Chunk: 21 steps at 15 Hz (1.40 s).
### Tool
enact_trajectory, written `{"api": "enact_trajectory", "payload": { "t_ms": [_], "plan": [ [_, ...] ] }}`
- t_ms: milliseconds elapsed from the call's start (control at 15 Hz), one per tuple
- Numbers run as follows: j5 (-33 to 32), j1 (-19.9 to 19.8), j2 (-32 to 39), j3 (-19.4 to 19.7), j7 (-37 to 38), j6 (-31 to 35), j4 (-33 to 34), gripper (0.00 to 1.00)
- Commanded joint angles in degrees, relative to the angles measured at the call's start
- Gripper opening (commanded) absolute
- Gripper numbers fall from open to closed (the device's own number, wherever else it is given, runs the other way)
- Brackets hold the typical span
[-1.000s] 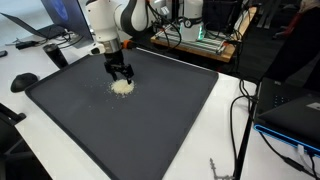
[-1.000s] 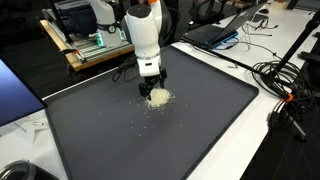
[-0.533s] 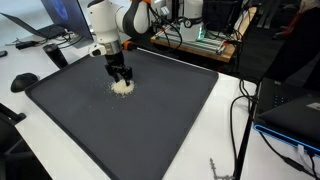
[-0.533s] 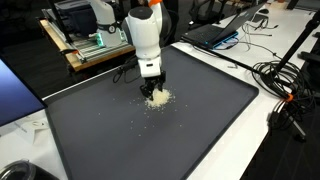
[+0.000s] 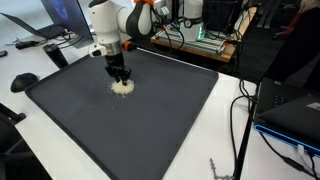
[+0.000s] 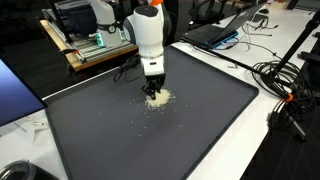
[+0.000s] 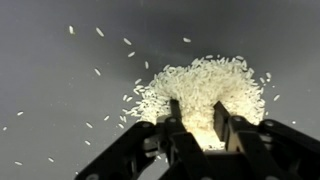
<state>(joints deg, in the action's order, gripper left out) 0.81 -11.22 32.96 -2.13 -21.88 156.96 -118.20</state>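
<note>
A small pile of white rice grains (image 7: 205, 80) lies on a dark grey mat (image 5: 150, 125) (image 6: 190, 130), toward its far side in both exterior views. The white arm points straight down over it. My gripper (image 7: 196, 108) has its black fingertips (image 7: 174, 106) pushed into the near edge of the pile, with a narrow gap between them that is filled with grains. In both exterior views the gripper (image 5: 121, 81) (image 6: 154, 92) stands on the pile (image 5: 124, 89) (image 6: 159, 98). Whether any grains are pinched does not show.
Loose grains (image 7: 100, 70) are scattered on the mat left of the pile. Cables (image 5: 245, 110) (image 6: 285, 85) and a laptop (image 6: 225, 30) lie on the white table beside the mat. A wooden stand with electronics (image 6: 90, 45) is behind the arm.
The fingers have drawn closer together over the rice pile. The arm has stayed in the same spot above the pile.
</note>
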Motion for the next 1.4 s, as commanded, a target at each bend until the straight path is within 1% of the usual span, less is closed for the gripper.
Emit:
{"api": "enact_trajectory", "payload": {
  "t_ms": [0, 67, 133, 333, 733, 1067, 1200, 1267, 1333],
  "plan": [
    [-2.50, 1.86, 0.53, 1.62, 2.99, 0.51, 0.13, 0.05],
    [-2.85, 2.34, 0.45, 1.89, 3.56, 0.28, 0.13, 0.01],
    [-2.73, 2.36, 0.37, 1.66, 3.78, -0.26, 0.21, 0.00],
    [-4.16, 4.08, 0.37, 3.23, 6.00, 0.12, 0.28, 0.01],
    [-6.00, 6.13, 0.40, 4.96, 9.08, -0.59, 0.56, 0.02],
    [-6.88, 7.18, 0.40, 5.87, 10.65, -0.76, 0.64, 0.02],
    [-6.69, 6.63, 0.15, 5.11, 9.44, -1.80, 0.72, 0.02],
    [-6.83, 6.70, -0.03, 5.10, 9.36, -1.72, 0.63, 0.32],
    [-6.75, 6.61, -0.16, 4.96, 9.25, -1.77, 0.58, 0.32]
  ]
}}
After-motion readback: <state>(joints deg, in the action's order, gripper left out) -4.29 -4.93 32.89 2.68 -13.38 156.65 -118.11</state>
